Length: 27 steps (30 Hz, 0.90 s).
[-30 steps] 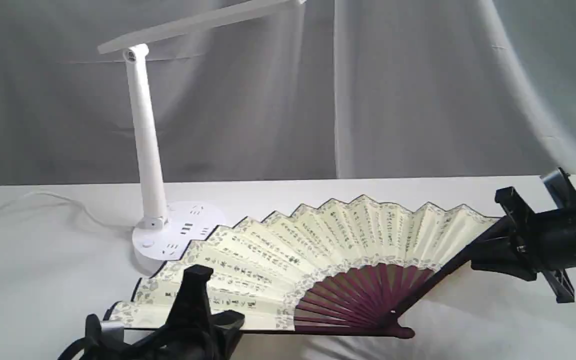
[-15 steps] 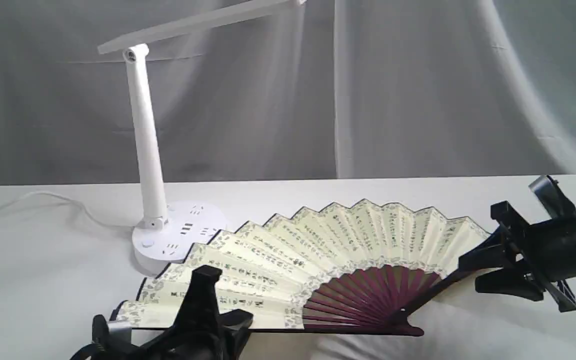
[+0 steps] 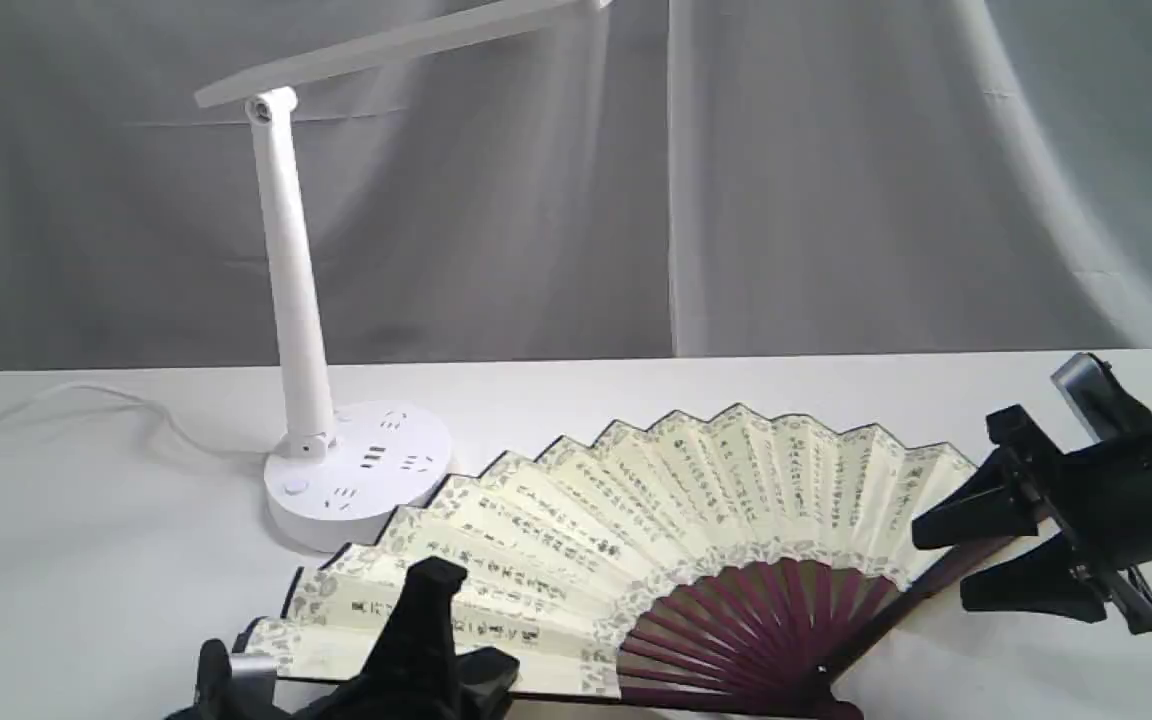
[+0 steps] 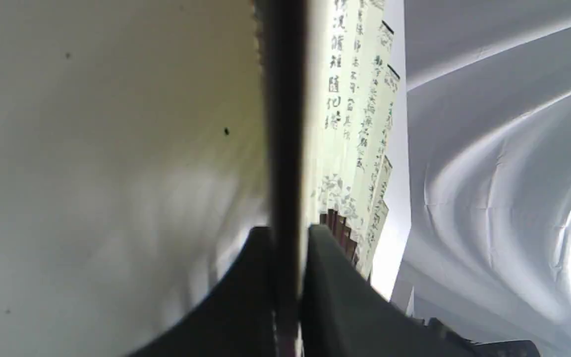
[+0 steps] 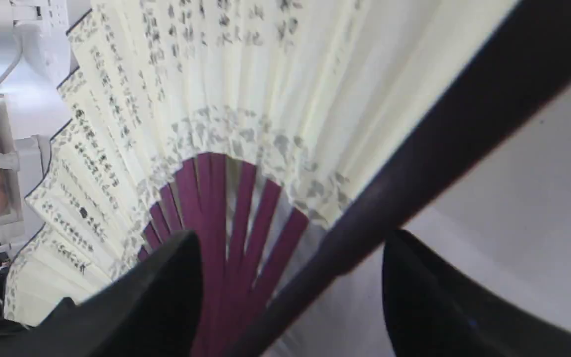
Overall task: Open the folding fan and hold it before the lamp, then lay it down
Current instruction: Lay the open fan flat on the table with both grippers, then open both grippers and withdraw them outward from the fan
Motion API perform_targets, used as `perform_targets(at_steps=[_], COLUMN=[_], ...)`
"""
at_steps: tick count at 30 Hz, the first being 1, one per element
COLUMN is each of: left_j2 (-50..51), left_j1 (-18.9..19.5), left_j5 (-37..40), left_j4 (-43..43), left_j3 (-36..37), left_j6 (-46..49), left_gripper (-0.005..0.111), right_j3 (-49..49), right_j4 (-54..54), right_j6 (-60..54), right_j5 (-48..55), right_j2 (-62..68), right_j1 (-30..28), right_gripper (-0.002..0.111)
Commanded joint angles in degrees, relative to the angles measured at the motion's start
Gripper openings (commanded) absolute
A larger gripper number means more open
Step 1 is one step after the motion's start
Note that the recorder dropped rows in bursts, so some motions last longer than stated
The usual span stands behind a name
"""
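1. Folding fan (image 3: pixel 696 500) is spread open low over the worktop (image 3: pixel 86 560), just before the lamp (image 3: pixel 296 300) base; its black calligraphy columns are too small to read.
2. Left end effector (image 4: pixel 288 233) pinches one guard; right end effector (image 3: pixel 946 568) straddles the other, spread.

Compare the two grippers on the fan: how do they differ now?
The left gripper is clamped shut on one guard of the folding fan; the right gripper is open, fingers spread either side of the other guard. The left gripper points down at a slant, the right gripper more steeply down. Both are black, each at an outer guard.
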Motion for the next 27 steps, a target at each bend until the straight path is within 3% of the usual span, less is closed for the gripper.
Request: perform_targets(at_steps=[1, 18, 21, 27], left_j2=[-0.02, 3.67, 3.67, 3.67], left_j1=[-1.64, -1.72, -1.60, -1.60], left_j5=[1.30, 1.09, 1.09, -2.78], left_j4=[-1.31, -1.70, -1.70, 1.23], left_j3=[0.81, 0.36, 0.36, 0.36], left_j6=[1.05, -0.88, -1.13, -3.73], left_gripper=[0.000, 0.001, 0.007, 0.037], right_j3=[0.09, 0.09, 0.09, 0.09], right_j4=[-0.08, 4.27, 4.27, 4.24], right_j6=[0.10, -0.14, -0.14, -0.14], right_j5=[-1.37, -0.06, -0.06, 0.26], right_j2=[-2.13, -3.33, -3.33, -3.33], right_j1=[-0.12, -0.02, -0.02, -0.02], right_gripper=[0.054, 0.054, 0.054, 0.054])
